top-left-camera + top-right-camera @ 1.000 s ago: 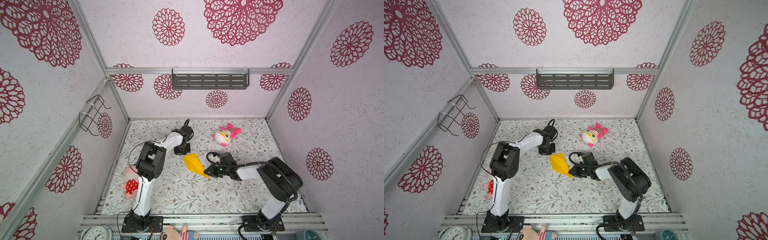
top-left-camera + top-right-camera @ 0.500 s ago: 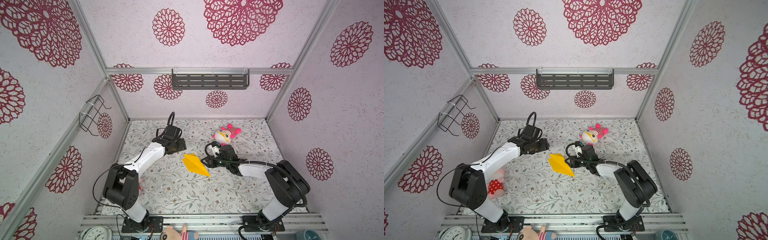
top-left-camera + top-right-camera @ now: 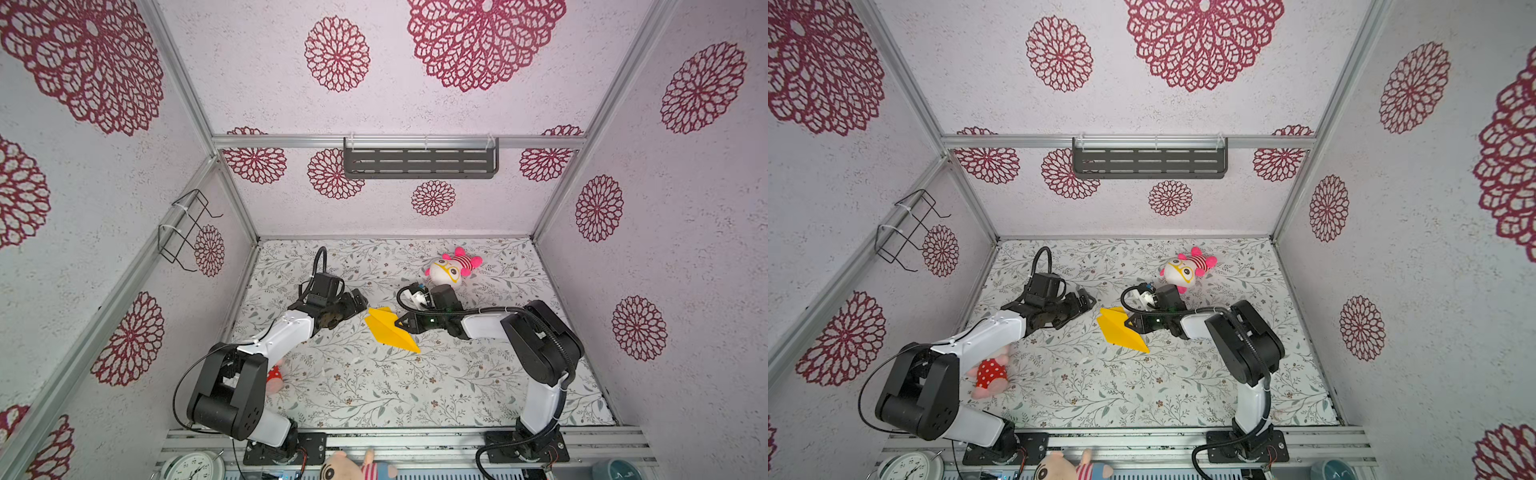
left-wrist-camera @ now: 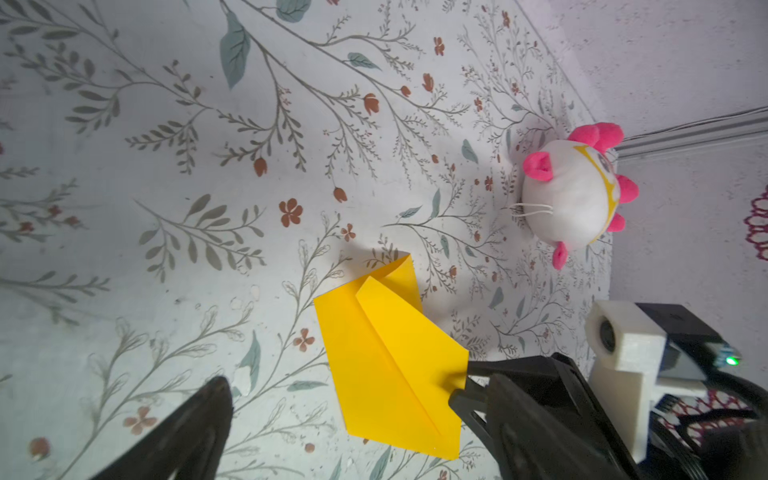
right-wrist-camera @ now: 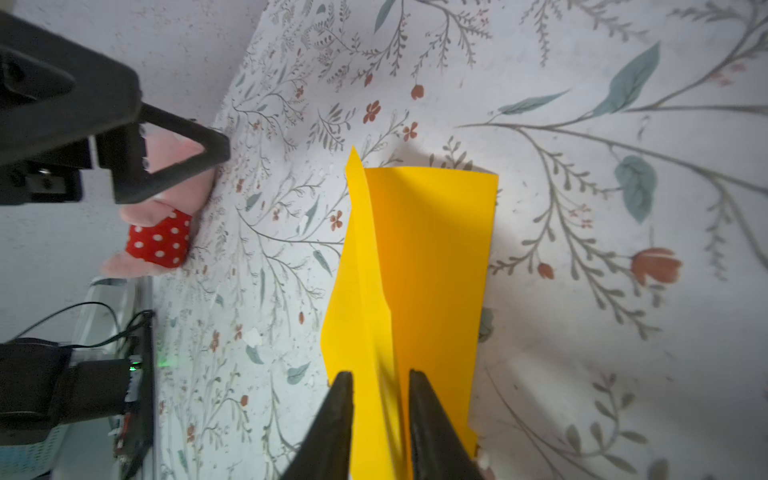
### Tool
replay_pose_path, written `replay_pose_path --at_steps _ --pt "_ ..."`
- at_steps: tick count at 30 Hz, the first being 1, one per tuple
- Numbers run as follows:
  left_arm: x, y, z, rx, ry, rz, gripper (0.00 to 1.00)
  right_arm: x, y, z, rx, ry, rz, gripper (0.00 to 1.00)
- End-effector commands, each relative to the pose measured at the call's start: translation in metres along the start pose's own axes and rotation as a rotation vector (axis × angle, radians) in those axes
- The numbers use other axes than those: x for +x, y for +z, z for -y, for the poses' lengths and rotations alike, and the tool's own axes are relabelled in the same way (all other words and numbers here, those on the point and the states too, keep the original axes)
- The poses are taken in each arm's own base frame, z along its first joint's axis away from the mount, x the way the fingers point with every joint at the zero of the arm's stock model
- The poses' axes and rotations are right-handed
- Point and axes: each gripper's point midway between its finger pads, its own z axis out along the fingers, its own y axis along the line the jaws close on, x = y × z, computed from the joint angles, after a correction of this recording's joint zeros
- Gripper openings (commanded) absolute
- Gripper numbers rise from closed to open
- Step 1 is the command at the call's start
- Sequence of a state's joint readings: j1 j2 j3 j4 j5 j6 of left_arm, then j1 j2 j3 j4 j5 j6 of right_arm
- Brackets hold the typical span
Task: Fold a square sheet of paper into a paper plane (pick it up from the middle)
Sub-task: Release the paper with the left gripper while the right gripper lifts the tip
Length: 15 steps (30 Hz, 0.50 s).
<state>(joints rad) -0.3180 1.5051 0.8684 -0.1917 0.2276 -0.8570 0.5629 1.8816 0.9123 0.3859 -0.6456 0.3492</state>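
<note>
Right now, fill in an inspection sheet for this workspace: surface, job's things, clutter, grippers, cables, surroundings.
Surface: floral mat, flat.
Job's things: paper plane, folded, mid-mat.
Clutter: pink-and-white plush toy at the back; red-dotted plush partly under the left arm.
Grippers: left gripper open, clear of the paper plane; right gripper closing on the paper plane's edge.
Cables: black cable looped at each wrist, neither on the paper plane.
Surroundings: grey shelf, wire basket on walls; clock by front rail.
</note>
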Motion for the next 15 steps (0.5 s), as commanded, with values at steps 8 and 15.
replay_pose_path --at_steps 8,15 --pt "0.003 -0.021 0.044 0.309 0.007 0.012 0.98 -0.040 -0.027 -0.047 -0.204 -0.062 0.133 0.03" --pt "0.010 -0.037 0.071 0.554 -0.039 0.034 0.98 -0.069 -0.059 -0.091 -0.327 -0.029 0.230 0.03"
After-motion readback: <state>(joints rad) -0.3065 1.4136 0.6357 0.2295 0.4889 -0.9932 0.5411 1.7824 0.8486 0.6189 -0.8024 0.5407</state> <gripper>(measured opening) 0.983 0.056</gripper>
